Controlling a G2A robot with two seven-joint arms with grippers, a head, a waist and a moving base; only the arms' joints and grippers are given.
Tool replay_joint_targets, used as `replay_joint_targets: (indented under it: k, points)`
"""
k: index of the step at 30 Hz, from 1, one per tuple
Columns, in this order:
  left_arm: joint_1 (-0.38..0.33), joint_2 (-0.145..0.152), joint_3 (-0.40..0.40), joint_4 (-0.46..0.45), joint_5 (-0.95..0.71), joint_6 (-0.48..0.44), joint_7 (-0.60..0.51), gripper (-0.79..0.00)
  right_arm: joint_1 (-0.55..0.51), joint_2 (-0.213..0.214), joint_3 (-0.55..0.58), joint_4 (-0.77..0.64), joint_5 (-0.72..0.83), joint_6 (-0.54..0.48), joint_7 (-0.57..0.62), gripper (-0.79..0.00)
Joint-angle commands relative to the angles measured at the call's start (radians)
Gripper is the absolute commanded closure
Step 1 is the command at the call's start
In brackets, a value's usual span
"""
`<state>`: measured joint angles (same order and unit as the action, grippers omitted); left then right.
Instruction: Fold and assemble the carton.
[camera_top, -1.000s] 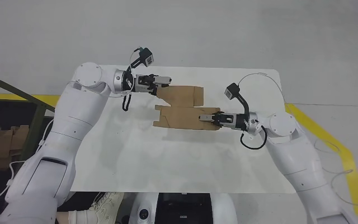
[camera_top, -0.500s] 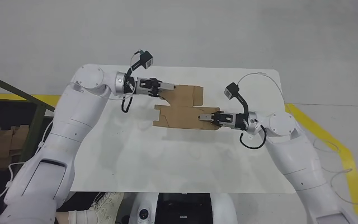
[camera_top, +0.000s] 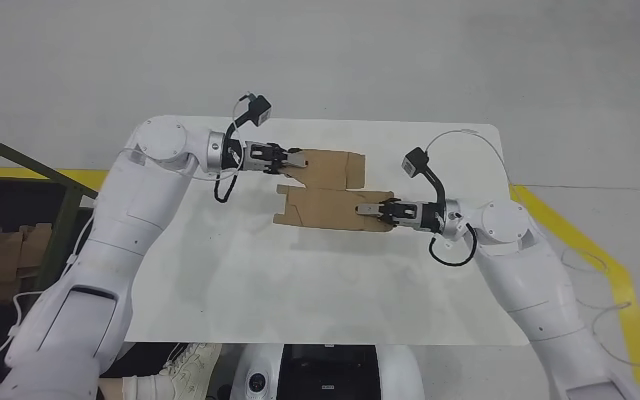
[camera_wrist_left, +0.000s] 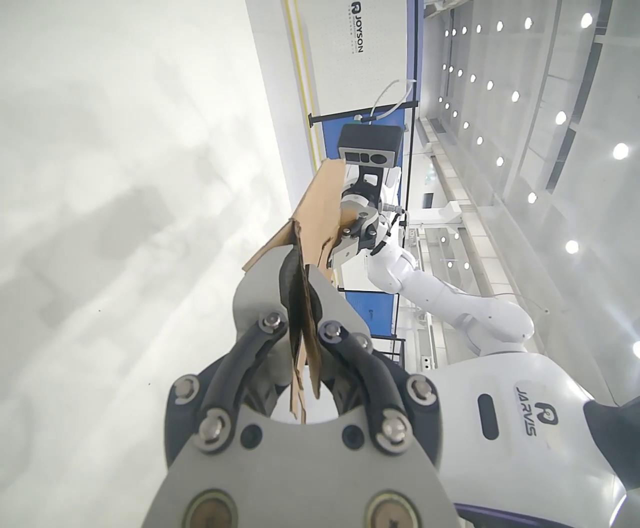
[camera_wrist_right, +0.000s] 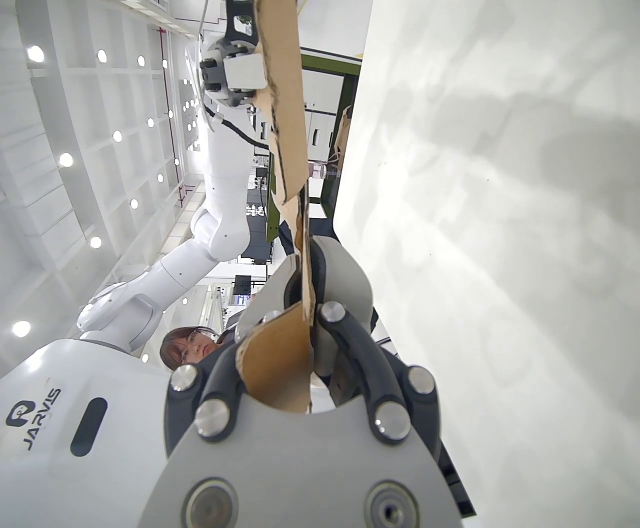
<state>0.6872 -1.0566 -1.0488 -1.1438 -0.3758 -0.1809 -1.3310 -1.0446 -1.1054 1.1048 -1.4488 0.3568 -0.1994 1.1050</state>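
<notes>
White bench (camera_top: 300, 290) fills the middle of a pale-floored room. Over it hangs the flat brown cardboard carton (camera_top: 320, 205), apparently lifted clear of the surface. The right tool (camera_top: 362, 209) is clenched on the right end of the carton's nearer panel. The left tool (camera_top: 298, 158) grasps the left end of the farther panel. Assembly looks barely begun: one crease is partly bent, no walls stand, and the flaps are unfolded.

White rectangular table (camera_top: 300, 290), rounded corners
</notes>
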Motion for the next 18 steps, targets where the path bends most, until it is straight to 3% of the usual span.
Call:
replay_joint_targets:
  k: [1, 7, 9, 10, 11, 18]
  points:
    - [0.002, 0.001, -0.002, -0.005, 0.007, -0.002, 0.002, 0.0, 0.001, 0.0, -0.001, 0.0, -0.001, 0.002, 0.0, 0.0]
    - [0.009, 0.004, -0.006, -0.016, 0.016, 0.0, 0.01, 0.0, 0.001, 0.0, -0.002, 0.001, 0.002, 0.003, -0.005, 0.0]
    - [0.011, 0.005, -0.008, -0.021, 0.013, -0.003, 0.014, 0.0, 0.001, 0.0, -0.001, 0.006, 0.005, 0.008, -0.014, -0.369]
    - [0.012, 0.005, -0.01, -0.023, 0.008, -0.003, 0.016, 0.0, 0.002, 0.0, 0.0, 0.009, 0.001, 0.011, -0.022, -0.717]
    - [0.013, 0.005, -0.012, -0.026, 0.005, -0.005, 0.017, 0.0, 0.002, 0.0, 0.003, 0.012, -0.005, 0.013, -0.033, -0.785]
    - [0.029, 0.01, -0.032, -0.045, -0.017, -0.028, 0.022, 0.0, -0.034, 0.012, 0.066, -0.007, -0.049, 0.027, -0.153, -0.785]
